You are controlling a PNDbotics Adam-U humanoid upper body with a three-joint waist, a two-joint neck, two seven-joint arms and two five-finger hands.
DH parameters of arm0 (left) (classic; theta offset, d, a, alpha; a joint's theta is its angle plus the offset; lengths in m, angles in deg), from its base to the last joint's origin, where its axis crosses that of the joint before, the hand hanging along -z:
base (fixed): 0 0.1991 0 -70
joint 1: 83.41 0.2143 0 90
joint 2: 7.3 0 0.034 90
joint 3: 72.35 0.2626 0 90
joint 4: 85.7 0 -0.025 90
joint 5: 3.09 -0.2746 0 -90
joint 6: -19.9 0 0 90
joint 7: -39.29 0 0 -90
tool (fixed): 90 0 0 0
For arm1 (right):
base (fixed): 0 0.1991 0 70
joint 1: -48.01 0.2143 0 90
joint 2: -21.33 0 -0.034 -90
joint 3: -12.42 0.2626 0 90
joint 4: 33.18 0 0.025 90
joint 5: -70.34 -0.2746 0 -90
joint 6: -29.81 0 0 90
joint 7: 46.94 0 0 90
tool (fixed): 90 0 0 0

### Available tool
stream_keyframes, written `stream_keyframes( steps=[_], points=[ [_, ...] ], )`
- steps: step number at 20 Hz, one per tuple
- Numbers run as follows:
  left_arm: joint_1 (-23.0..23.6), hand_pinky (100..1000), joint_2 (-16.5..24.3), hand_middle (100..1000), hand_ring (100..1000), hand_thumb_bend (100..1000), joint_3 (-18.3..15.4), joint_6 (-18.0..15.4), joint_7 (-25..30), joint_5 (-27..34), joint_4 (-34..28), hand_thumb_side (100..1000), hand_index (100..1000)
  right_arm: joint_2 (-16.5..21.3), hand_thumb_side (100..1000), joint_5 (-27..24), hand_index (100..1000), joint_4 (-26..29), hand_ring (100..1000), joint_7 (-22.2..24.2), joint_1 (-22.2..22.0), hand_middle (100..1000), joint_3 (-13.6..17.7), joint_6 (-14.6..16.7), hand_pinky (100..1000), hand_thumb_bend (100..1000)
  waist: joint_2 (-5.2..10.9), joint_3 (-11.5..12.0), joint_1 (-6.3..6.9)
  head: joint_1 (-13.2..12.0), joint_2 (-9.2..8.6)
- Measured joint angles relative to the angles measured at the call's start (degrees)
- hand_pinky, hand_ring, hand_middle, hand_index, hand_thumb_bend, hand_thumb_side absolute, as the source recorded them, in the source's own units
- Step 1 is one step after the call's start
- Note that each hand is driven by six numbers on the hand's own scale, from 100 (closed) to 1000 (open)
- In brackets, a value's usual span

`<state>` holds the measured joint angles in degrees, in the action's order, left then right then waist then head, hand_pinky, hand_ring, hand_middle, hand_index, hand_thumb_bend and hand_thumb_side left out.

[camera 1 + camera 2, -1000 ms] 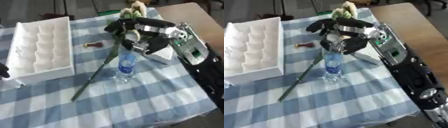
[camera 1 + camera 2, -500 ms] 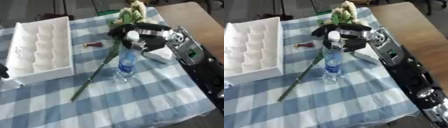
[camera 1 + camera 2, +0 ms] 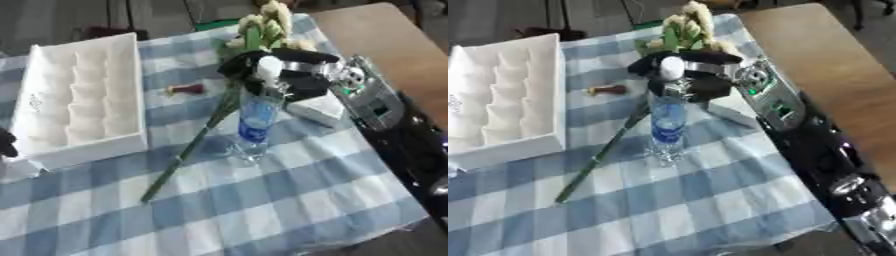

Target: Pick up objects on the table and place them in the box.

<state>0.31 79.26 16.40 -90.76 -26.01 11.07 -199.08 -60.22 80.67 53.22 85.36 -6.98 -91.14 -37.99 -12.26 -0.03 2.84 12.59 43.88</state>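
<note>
A clear water bottle (image 3: 255, 121) with a blue label and a white cap stands mid-table on the checked cloth. My right hand (image 3: 296, 75) reaches in from the right, and its dark fingers curl round the bottle's neck just under the cap. An artificial flower (image 3: 261, 24) with pale blooms lies across the cloth, its long green stem (image 3: 194, 146) passing left of the bottle. A small red-brown object (image 3: 186, 90) lies near the white compartmented box (image 3: 74, 95) on the left. A dark part of my left hand (image 3: 7, 143) shows at the left edge.
A small white packet (image 3: 320, 108) lies under my right wrist, right of the bottle. Bare wooden tabletop (image 3: 385, 35) shows beyond the cloth at the far right. My right forearm (image 3: 815, 150) runs along the cloth's right side.
My right hand has come down and leftward from above the bottle and closed round its neck. The bottle still stands on the cloth.
</note>
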Motion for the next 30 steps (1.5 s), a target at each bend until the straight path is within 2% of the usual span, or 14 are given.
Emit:
stream_keyframes(
  steps=[1, 2, 3, 6, 7, 10, 11, 12, 14, 15, 16, 17, 26, 30],
  points=[
    [0.0, 452, 0.0, 709, 570, 161, 0.0, 0.0, 0.0, 0.02, 0.0, 802, 703, -0.04, 927, 0.42, 954, -0.01, 878, -0.03, 0.05, 895, -0.16, 0.03, 752, 100, 0.03, 0.0, 0.0, 0.07, 0.0],
    [0.0, 452, 0.0, 709, 570, 161, 0.0, -0.01, 0.01, 0.05, 0.0, 802, 703, -0.07, 927, 0.89, 954, -0.01, 878, -0.07, 0.07, 895, -0.31, 0.07, 752, 100, 0.11, 0.0, 0.0, 0.1, 0.0],
    [0.0, 452, 0.0, 709, 570, 161, 0.0, -0.01, 0.01, 0.11, 0.0, 802, 703, -0.09, 863, 1.36, 922, -0.01, 823, -0.11, 0.08, 857, -0.45, 0.11, 651, 100, 0.17, 0.0, 0.0, 0.11, 0.0],
    [-0.01, 452, 0.0, 709, 571, 161, 0.0, -0.03, 0.07, 0.21, 0.0, 802, 703, -0.32, 798, 2.48, 901, -0.01, 785, -0.25, 0.26, 833, -0.61, 0.25, 583, 100, 0.18, 0.0, -0.03, 0.13, 0.0],
    [-0.01, 452, 0.0, 710, 571, 162, 0.0, -0.03, 0.1, 0.22, 0.0, 802, 703, -0.47, 496, 2.74, 827, -0.01, 659, -0.27, 0.27, 758, -0.62, 0.27, 395, 100, 0.2, 0.0, -0.05, 0.13, 0.0],
    [-0.09, 452, 0.0, 710, 571, 162, 0.01, 0.01, 0.21, 0.25, 0.0, 802, 703, -0.52, 453, 3.43, 818, 0.0, 641, -0.37, 0.3, 749, -0.62, 0.37, 374, 100, 0.28, 0.01, -0.11, 0.13, 0.0],
    [-0.13, 451, 0.0, 710, 571, 162, 0.02, 0.02, 0.23, 0.26, 0.0, 803, 703, -0.52, 100, 3.74, 710, 0.0, 527, -0.44, 0.3, 637, -0.62, 0.44, 224, 100, 0.31, 0.01, -0.11, 0.13, 0.0],
    [-0.16, 451, 0.0, 710, 571, 162, 0.02, 0.03, 0.24, 0.27, 0.0, 803, 703, -0.52, 100, 4.03, 710, 0.03, 527, -0.55, 0.33, 637, -0.61, 0.55, 224, 100, 0.32, 0.01, -0.11, 0.13, 0.0],
    [-0.16, 451, 0.0, 710, 572, 162, 0.03, 0.09, 0.31, 0.32, 0.0, 803, 703, -0.52, 100, 4.83, 632, 0.23, 483, -1.07, 0.44, 569, -0.59, 1.07, 194, 100, 0.32, 0.03, -0.12, 0.13, 0.0],
    [-0.16, 451, 0.0, 710, 572, 161, 0.04, 0.11, 0.32, 0.37, 0.0, 803, 703, -0.52, 100, 5.32, 555, 0.38, 444, -1.54, 0.44, 513, -0.59, 1.54, 170, 100, 0.32, 0.03, -0.12, 0.13, 0.0],
    [-0.16, 451, 0.0, 710, 572, 161, 0.07, 0.12, 0.33, 0.39, 0.0, 803, 703, -0.52, 100, 5.83, 555, 0.48, 444, -2.16, 0.43, 513, -0.59, 2.16, 170, 100, 0.32, 0.03, -0.12, 0.13, 0.0],
    [-0.16, 451, 0.0, 711, 572, 161, 0.14, 0.12, 0.34, 0.4, 0.0, 804, 703, -0.52, 100, 6.37, 498, 0.67, 411, -2.84, 0.33, 476, -0.59, 2.84, 145, 100, 0.31, 0.03, -0.12, 0.13, 0.0],
    [-0.16, 450, 0.0, 711, 573, 161, 0.31, 0.14, 0.36, 0.4, 0.0, 804, 703, -0.51, 100, 8.84, 440, 1.12, 393, -7.74, 0.26, 443, -1.38, 7.74, 139, 100, 0.17, 0.03, -0.1, 0.13, 0.0],
    [-0.16, 450, 0.0, 712, 574, 162, 0.31, 0.14, 0.37, 0.4, 0.0, 804, 704, -0.48, 100, 9.36, 410, 1.23, 363, -9.33, 0.26, 424, -1.72, 9.33, 100, 100, 0.14, 0.03, -0.09, 0.13, 0.0]
  ],
)
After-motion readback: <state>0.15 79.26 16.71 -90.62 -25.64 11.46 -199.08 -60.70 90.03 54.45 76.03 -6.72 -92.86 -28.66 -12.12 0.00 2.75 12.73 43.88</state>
